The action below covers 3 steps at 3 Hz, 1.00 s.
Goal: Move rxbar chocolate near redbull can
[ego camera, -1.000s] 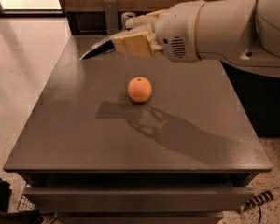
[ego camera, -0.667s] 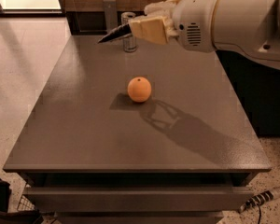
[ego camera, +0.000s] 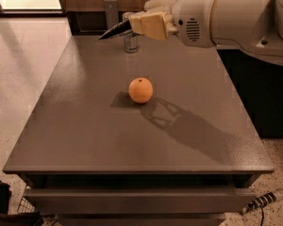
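- Black and glossy, the flat rectangular rxbar chocolate (ego camera: pixel 114 31) is up off the tabletop. It is pinched at one end, and its free end points left and slightly downward.
- My two-finger gripper (ego camera: pixel 134 25), with cream-coloured pads, is pressed together on the right end of the bar. It hangs above the far part of the table, on the near side of the can.
- My bulky white arm (ego camera: pixel 226 13) reaches in from the upper right corner of the view.
- I see the slim silver metal redbull can (ego camera: pixel 131 45) standing upright near the back edge of the table, a little left of centre. Its upper part is hidden behind the gripper and the bar.
- From here the bar crosses in front of the can's top; I cannot tell whether the two touch.
- A round orange fruit (ego camera: pixel 140 90) sits near the middle of the table, on the near side of the can and well apart from it.
- A dark shadow (ego camera: pixel 188 131) of the arm and gripper lies on the surface just right of the fruit.
- All of this is over a matte grey rectangular table (ego camera: pixel 85 126), with a drawer front (ego camera: pixel 132 199) below its near edge.
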{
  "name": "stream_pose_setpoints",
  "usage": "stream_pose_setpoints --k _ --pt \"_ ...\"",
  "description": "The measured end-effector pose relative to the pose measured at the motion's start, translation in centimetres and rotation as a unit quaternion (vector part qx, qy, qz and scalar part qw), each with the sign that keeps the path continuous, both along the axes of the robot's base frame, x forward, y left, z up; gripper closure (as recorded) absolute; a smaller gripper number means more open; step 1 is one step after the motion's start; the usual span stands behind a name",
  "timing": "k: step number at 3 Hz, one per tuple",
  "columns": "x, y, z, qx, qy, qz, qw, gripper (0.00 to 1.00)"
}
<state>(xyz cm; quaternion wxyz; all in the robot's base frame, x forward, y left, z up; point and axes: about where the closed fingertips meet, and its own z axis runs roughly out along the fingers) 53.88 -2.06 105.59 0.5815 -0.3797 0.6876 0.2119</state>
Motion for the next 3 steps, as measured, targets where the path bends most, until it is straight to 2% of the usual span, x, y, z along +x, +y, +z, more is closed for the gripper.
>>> stream_pose_setpoints --k 1,2,3 --pt "6.9 -2.5 0.5 0.014 -0.001 -0.03 0.9995 1.0" --pt "12.1 -4.5 0.4 0.028 0.001 -0.049 0.9984 1.0" --pt "15.6 -7.3 -1.5 0.048 0.011 -0.08 0.9956 1.0"
